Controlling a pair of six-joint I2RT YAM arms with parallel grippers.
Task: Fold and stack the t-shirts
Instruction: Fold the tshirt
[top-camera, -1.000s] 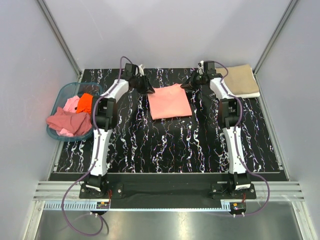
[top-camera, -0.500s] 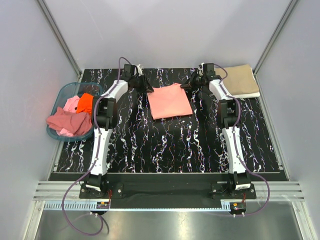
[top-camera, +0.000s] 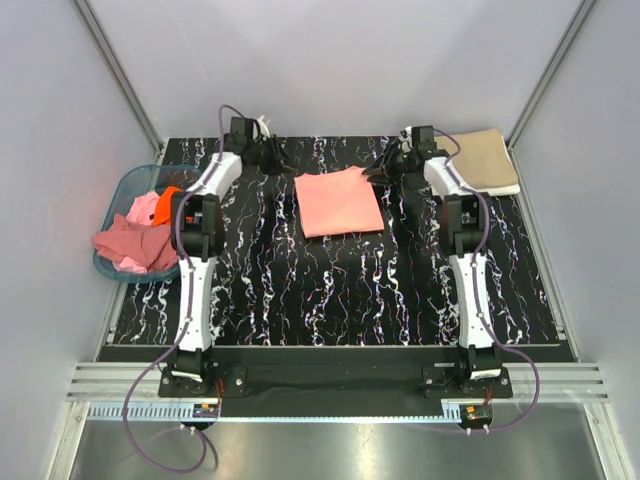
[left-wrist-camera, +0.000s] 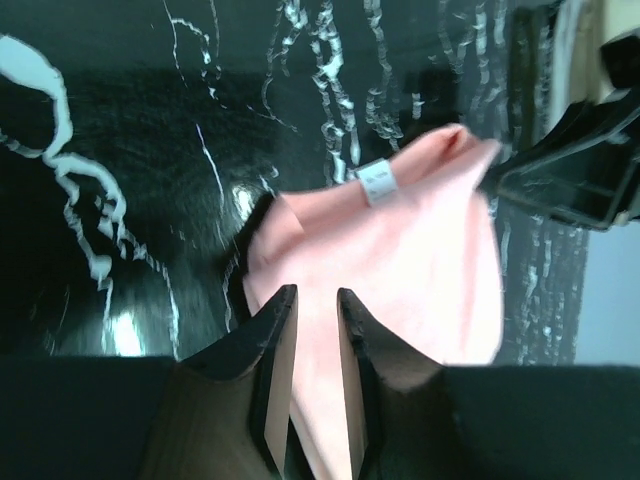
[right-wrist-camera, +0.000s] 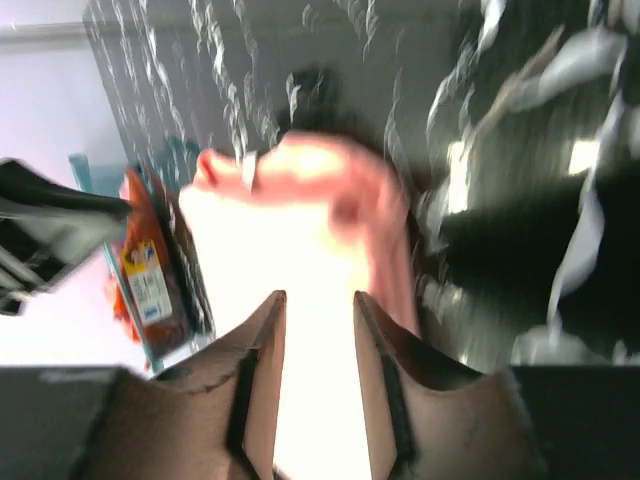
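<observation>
A salmon-pink t-shirt lies folded flat in the back middle of the black marbled table. It also shows in the left wrist view with a white tag, and washed out in the right wrist view. My left gripper is open and empty, just off the shirt's far left corner. My right gripper is open and empty at the far right corner. A tan t-shirt lies folded at the back right.
A teal plastic basket stands at the left edge. It holds an orange shirt, a light pink one and a dusty rose one draped over its rim. Grey walls close in the table.
My left gripper has drawn back to the left, away from the salmon-pink shirt's corner. The right gripper has shifted only slightly. The shirt has stayed flat.
</observation>
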